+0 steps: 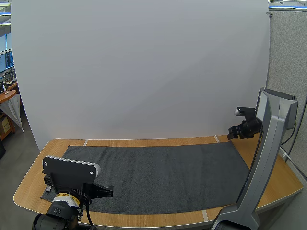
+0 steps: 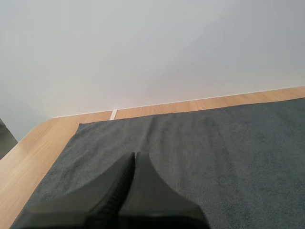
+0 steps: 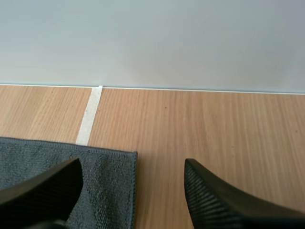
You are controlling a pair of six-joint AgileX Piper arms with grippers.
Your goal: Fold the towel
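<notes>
Towel spread flat | left pincer clenched above it | right pincer released, straddling its far corner

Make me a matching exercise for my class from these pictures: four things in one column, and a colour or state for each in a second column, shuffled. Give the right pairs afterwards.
Column one:
1. towel
2. left gripper
3. right gripper
4. table

Column two:
A. light wood
B. fingers open, at the towel's corner
C. dark grey, spread flat
D. fingers shut together, over the towel

Pairs: 1-C, 2-D, 3-B, 4-A
</notes>
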